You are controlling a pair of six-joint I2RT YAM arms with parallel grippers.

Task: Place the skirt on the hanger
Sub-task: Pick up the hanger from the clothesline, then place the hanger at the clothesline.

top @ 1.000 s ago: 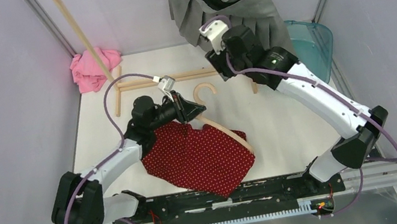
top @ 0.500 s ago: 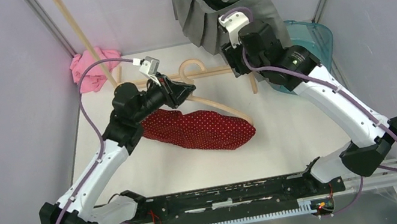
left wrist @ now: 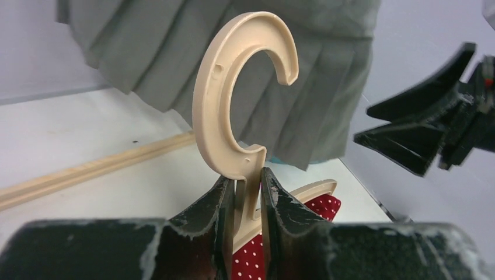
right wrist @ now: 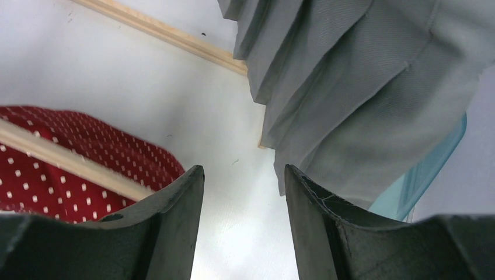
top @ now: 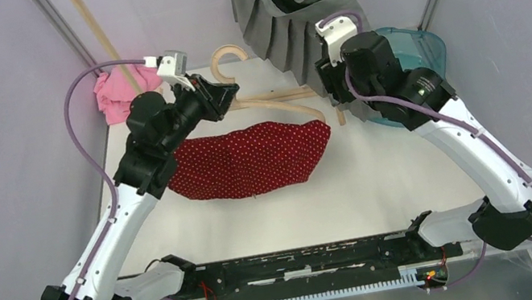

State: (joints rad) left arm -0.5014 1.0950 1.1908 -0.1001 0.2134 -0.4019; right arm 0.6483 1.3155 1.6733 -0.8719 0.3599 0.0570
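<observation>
the left hand [left wrist: 248, 201] pinches the hanger [left wrist: 219, 116] by its neck, the red skirt [top: 248, 161] draped on it above the table [top: 389, 170], the right hand [right wrist: 244, 198] wide and empty, so next it likely needs hanging up beside the grey skirt [top: 290, 23].

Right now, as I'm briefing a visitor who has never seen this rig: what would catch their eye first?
The red polka-dot skirt, draped on a wooden hanger mid-table, with the left fingers clamped on the hanger's neck below its hook. Behind it a grey pleated skirt hangs at the back, the right fingers open near it.
</observation>
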